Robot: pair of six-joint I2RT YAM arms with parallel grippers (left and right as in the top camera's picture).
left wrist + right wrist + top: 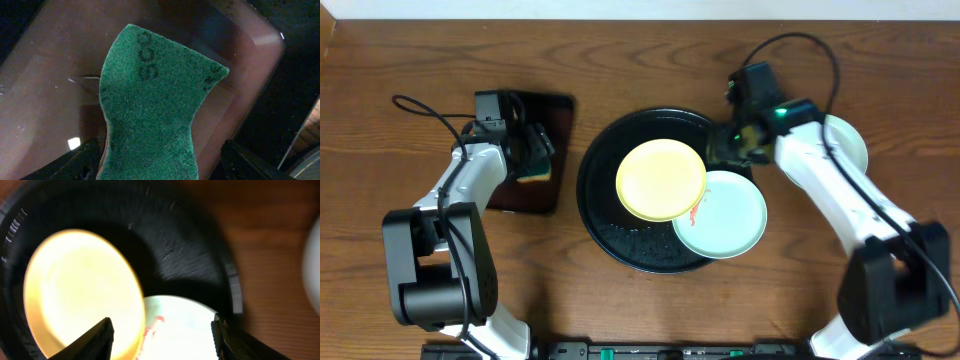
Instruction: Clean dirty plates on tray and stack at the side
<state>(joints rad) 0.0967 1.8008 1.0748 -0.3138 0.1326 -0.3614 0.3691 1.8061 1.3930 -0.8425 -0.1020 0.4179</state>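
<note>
on the wooden table [640, 40], black tray [588, 192], left tool [535, 152] grasping sponge [155, 100], right tool [162, 330] released

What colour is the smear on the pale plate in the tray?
Red-orange smear on the pale plate; overhead view shows it best.

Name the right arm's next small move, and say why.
Probably lower the right gripper to the yellow plate rim and close on it. Its jaws stand open and empty above the black tray. The yellow plate lies on top, overlapping the red-smeared pale plate. The sponge is at the left gripper, over the smaller tray.
</note>
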